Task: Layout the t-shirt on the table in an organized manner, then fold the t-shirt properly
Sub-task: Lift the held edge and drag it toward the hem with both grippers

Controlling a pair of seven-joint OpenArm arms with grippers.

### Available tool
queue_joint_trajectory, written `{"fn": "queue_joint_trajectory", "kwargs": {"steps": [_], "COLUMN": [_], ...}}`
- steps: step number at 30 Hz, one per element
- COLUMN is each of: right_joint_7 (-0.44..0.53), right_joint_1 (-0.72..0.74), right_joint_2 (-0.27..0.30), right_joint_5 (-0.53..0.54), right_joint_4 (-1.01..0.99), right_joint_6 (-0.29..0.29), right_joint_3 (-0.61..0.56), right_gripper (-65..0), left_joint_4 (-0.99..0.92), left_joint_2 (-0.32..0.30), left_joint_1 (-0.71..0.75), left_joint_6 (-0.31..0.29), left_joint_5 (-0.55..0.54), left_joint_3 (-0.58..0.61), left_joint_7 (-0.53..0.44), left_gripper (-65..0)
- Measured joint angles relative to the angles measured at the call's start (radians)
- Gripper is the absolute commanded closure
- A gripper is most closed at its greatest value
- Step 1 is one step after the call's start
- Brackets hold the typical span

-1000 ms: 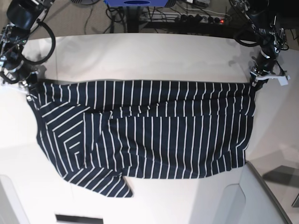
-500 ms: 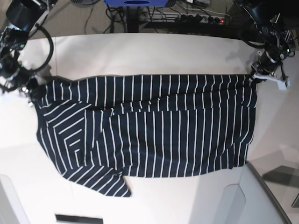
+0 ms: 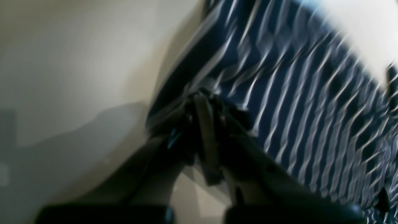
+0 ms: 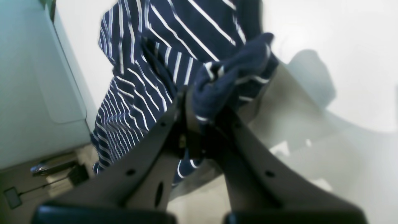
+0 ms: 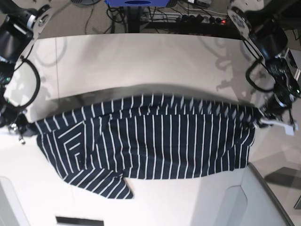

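Observation:
The t-shirt (image 5: 155, 141), dark navy with thin white stripes, hangs stretched sideways between both grippers over the white table (image 5: 141, 61). Its upper edge bows slightly, and its lower part lies on the table with one sleeve at the lower left. At the base view's right, my left gripper (image 5: 260, 117) is shut on the shirt's right corner. The blurred left wrist view shows this gripper (image 3: 205, 102) pinching striped fabric (image 3: 295, 93). My right gripper (image 5: 23, 129) is shut on the left corner. The right wrist view shows it (image 4: 202, 105) clamping a bunched fold of the shirt (image 4: 149, 62).
Cables and a power strip (image 5: 197, 19) lie on the floor beyond the table's far edge, beside a blue object (image 5: 136, 2). A grey panel (image 5: 273, 197) sits at the front right corner. A black slot (image 5: 80, 220) is at the near edge.
Both grippers have moved toward the near side of the table, carrying the shirt's upper edge with them. That edge now sags at its ends and rises in the middle.

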Motion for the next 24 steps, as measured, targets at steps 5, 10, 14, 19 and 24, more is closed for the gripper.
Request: {"fn": "queue_joint_trajectory", "kwargs": {"steps": [5,10,14,19,24], "right_joint_7": [-0.003,-0.001,-0.004,-0.008,-0.018], "right_joint_1": [0.088,0.134,0.14,0.148,0.169], "right_joint_2": [0.037,0.058,0.055,0.056,0.056], "right_joint_5": [0.001,0.0,0.003,0.002,0.004], "right_joint_4": [-0.089,-0.121,-0.12,-0.12,-0.12], "right_joint_6": [-0.03,-0.029,-0.029,-0.029,-0.027], "right_joint_3": [-0.009,-0.008,-0.009,-0.009,-0.009], "right_gripper": [0.0,0.0,0.0,0.0,0.0], "left_joint_4": [-0.004,-0.004,-0.004,-0.001,-0.001], "left_joint_2": [-0.004,-0.01,-0.013,-0.015,-0.015], "left_joint_1": [-0.05,-0.099,-0.111,-0.145,-0.157], "left_joint_6": [0.039,0.057,0.058,0.061,0.062], "left_joint_5": [0.005,-0.006,0.0,-0.005,-0.006], "left_joint_3": [0.0,0.071,0.066,0.065,0.064], "left_joint_7": [0.007,0.003,0.004,0.007,0.008], "left_gripper": [0.0,0.0,0.0,0.0,0.0]}}
